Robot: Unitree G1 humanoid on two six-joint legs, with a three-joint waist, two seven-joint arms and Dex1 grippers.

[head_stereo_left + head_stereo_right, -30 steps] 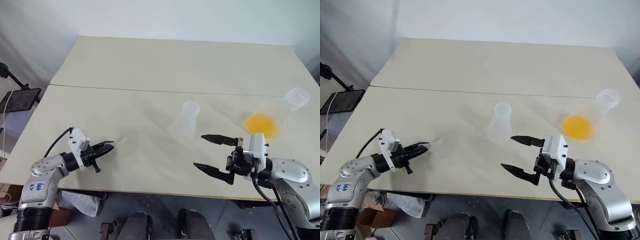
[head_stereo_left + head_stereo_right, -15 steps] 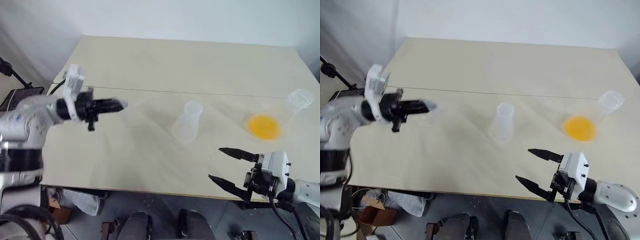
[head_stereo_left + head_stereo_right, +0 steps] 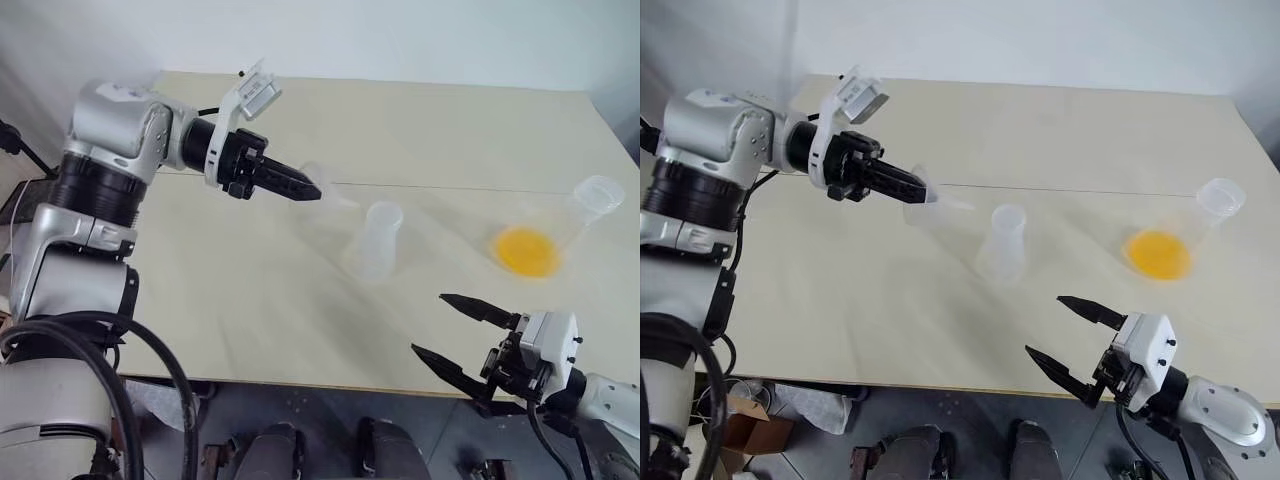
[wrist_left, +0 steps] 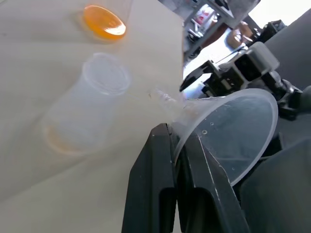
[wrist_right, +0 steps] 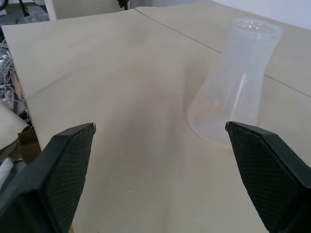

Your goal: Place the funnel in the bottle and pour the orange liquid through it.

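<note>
Left gripper (image 3: 310,190) clamps empty funnel (image 4: 228,131); bottle (image 3: 372,242) empty; orange liquid (image 3: 524,251) in flask (image 3: 592,196); right gripper (image 3: 460,333) agape.

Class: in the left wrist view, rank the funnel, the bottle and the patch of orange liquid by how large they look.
1. funnel, though it is nearest the camera
2. bottle
3. orange liquid, farthest away

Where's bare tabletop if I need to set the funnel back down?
Bare: the beige table's near-left stretch, beside the small clear bottle, and the far half beyond the seam. Crowded: the right side, around the upright clear flask of orange liquid and the open right hand.
</note>
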